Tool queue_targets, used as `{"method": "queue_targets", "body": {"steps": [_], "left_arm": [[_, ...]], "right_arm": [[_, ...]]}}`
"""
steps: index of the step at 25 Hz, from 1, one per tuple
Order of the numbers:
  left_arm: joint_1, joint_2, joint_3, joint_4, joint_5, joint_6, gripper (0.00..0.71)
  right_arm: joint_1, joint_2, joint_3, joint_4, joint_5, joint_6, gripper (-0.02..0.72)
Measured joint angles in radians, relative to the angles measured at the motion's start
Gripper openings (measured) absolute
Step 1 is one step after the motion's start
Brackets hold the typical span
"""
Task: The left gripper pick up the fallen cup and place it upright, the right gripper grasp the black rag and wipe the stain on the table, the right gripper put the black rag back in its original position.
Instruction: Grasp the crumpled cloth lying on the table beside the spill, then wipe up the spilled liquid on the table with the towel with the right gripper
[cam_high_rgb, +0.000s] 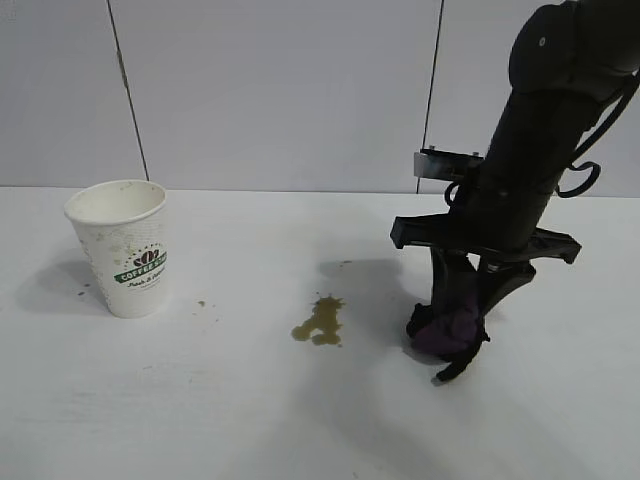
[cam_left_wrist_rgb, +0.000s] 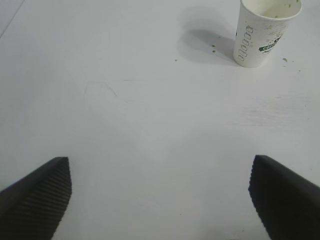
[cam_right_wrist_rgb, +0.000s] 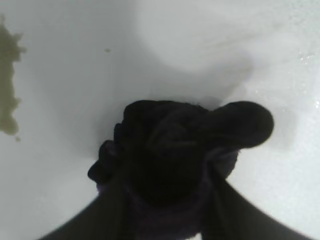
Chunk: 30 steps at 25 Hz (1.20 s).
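The white paper cup (cam_high_rgb: 122, 248) with its green "COFFEE" band stands upright at the left of the table (cam_high_rgb: 250, 420). It also shows in the left wrist view (cam_left_wrist_rgb: 262, 35), far from my left gripper (cam_left_wrist_rgb: 160, 195), which is open, empty and out of the exterior view. The yellowish-brown stain (cam_high_rgb: 320, 322) lies mid-table and shows at the edge of the right wrist view (cam_right_wrist_rgb: 7, 90). My right gripper (cam_high_rgb: 447, 342) is shut on the black rag (cam_high_rgb: 450, 325), which rests on the table just right of the stain, apart from it. The rag (cam_right_wrist_rgb: 175, 140) bulges between the fingers.
A few small brown droplets (cam_high_rgb: 201, 303) lie on the table right of the cup. A grey panelled wall (cam_high_rgb: 280, 90) runs behind the table. The right arm (cam_high_rgb: 540, 130) leans in from the upper right.
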<state>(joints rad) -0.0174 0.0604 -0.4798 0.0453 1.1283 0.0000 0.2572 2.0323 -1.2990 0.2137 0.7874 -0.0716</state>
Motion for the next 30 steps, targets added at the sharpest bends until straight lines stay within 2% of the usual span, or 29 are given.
{"method": "queue_targets", "body": {"steps": [4, 10, 15, 19, 23, 30], "left_arm": [[0.000, 0.000, 0.000, 0.000, 0.000, 0.000, 0.696], [0.000, 0.000, 0.000, 0.000, 0.000, 0.000, 0.696], [0.000, 0.000, 0.000, 0.001, 0.000, 0.000, 0.696], [0.000, 0.000, 0.000, 0.001, 0.000, 0.000, 0.696], [0.000, 0.000, 0.000, 0.001, 0.000, 0.000, 0.696], [0.000, 0.000, 0.000, 0.001, 0.000, 0.000, 0.696]], "right_arm": [[0.000, -0.001, -0.018, 0.021, 0.002, 0.000, 0.111], [0.016, -0.054, -0.117, 0.157, 0.016, -0.035, 0.111], [0.103, -0.072, -0.229, 0.215, 0.046, -0.038, 0.111], [0.226, -0.072, -0.256, 0.217, -0.012, -0.036, 0.111], [0.314, -0.036, -0.259, 0.182, -0.059, -0.004, 0.111], [0.367, 0.092, -0.259, 0.153, -0.121, 0.026, 0.111]]}}
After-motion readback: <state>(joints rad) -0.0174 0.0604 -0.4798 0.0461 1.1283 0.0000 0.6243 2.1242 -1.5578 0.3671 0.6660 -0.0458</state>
